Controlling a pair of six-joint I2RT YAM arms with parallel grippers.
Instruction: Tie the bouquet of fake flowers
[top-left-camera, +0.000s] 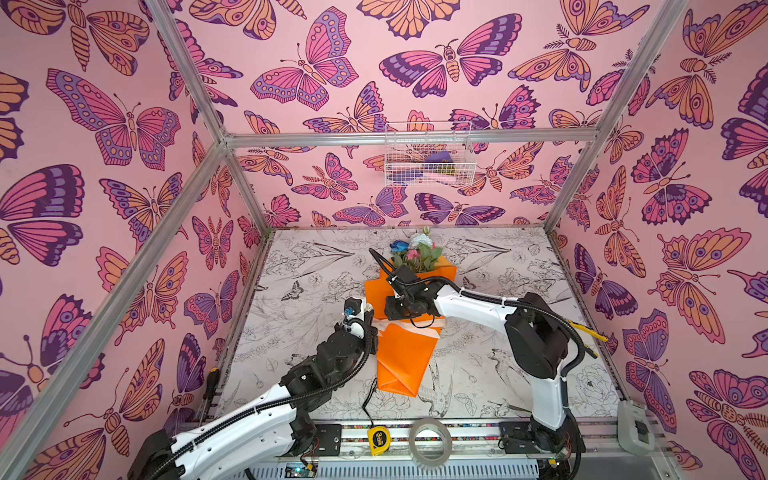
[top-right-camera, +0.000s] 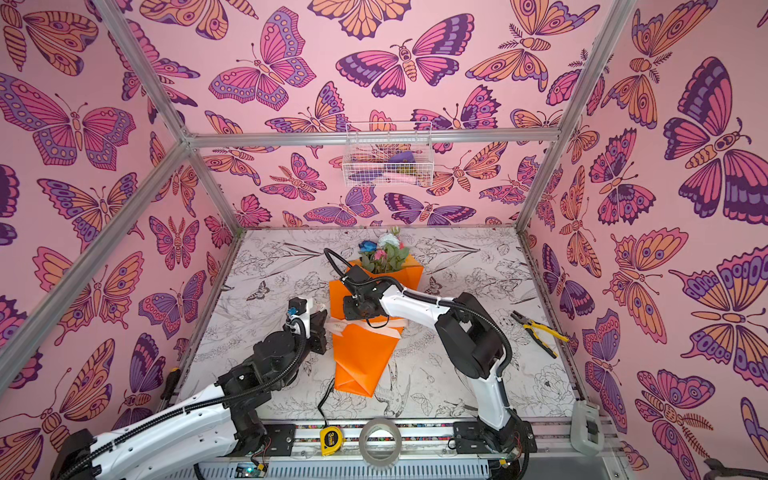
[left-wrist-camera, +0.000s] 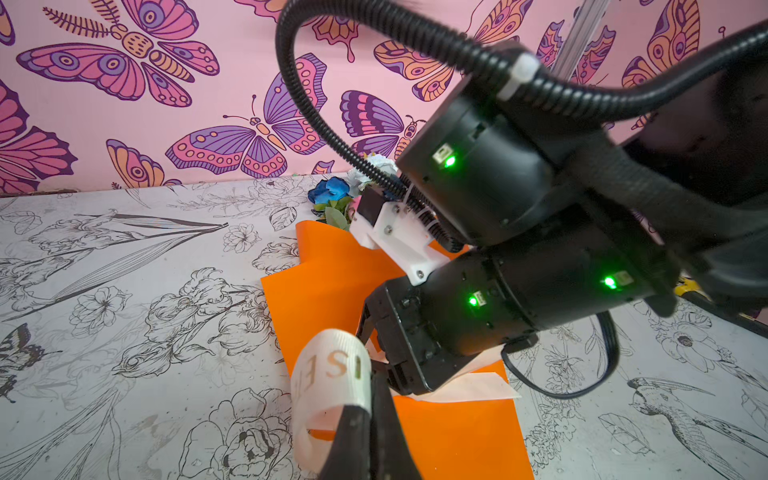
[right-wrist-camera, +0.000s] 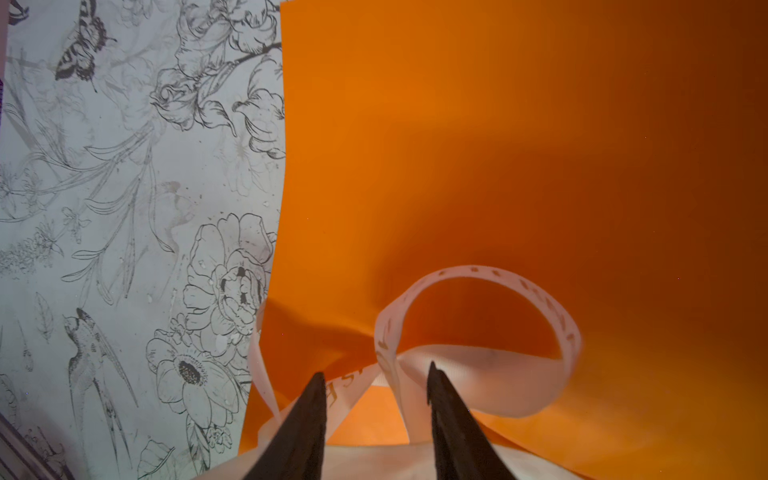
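3 walls (top-left-camera: 104, 166) papered with pink butterflies enclose a table (top-left-camera: 291, 291) printed with ink-drawn flowers and birds. A screwdriver (top-left-camera: 210, 384) lies along the left edge, with open table beside it. The left gripper (left-wrist-camera: 368, 409) is pressed together, pinching a loop of cream ribbon (left-wrist-camera: 332, 365) whose gold letters include "S" and "E". At centre the bouquet of fake flowers (top-left-camera: 403, 361) lies flat, blooms toward the back wall. The right gripper (right-wrist-camera: 376, 370) is spread over the ribbon's crossing. Yellow-handled pliers (top-right-camera: 536, 330) lie near the right edge. On the front rail, a yellow tape measure (top-left-camera: 379, 439) marked "3" sits beside a tape roll (top-left-camera: 430, 440).
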